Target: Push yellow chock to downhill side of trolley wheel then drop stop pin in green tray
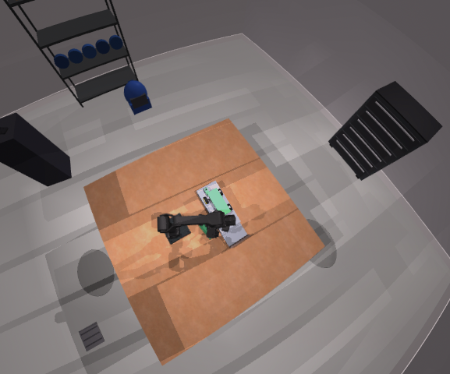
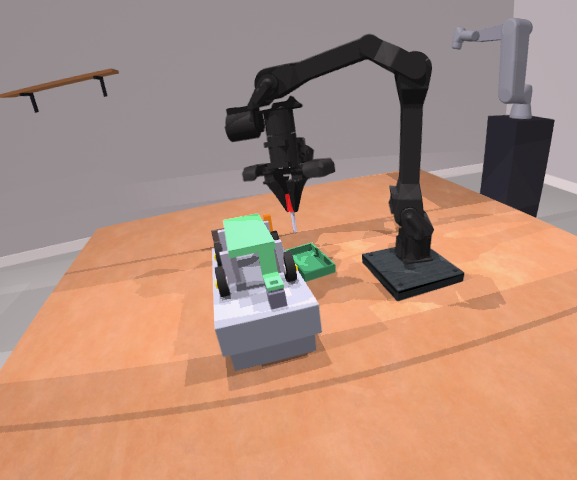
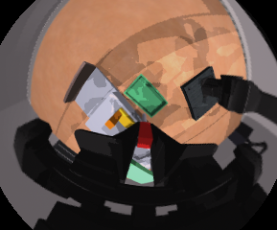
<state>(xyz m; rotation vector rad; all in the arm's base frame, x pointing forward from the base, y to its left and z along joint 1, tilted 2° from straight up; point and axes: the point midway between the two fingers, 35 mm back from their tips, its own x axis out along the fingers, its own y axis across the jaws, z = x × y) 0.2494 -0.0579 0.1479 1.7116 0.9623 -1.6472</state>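
Note:
My gripper [image 2: 289,197] [image 3: 145,126] is shut on the stop pin [image 2: 290,203] [image 3: 145,134]. It grips the red head, and the grey shaft hangs down in the air. The pin hangs above the table, beside the trolley's far end and just behind the green tray [image 2: 311,262] [image 3: 146,95]. The green-topped trolley [image 2: 246,235] [image 1: 217,199] stands on the grey ramp [image 2: 267,320] [image 1: 234,235] [image 3: 92,95]. The chock's orange handle [image 2: 266,219] [image 3: 118,119] shows at the trolley's far side. Its contact with a wheel is hidden. The tray is empty.
The arm's black base plate [image 2: 412,272] [image 3: 199,94] stands on the wooden table [image 2: 123,413] [image 1: 217,301] to the right of the tray. A second grey arm on a dark pedestal [image 2: 517,155] stands off the table at the far right.

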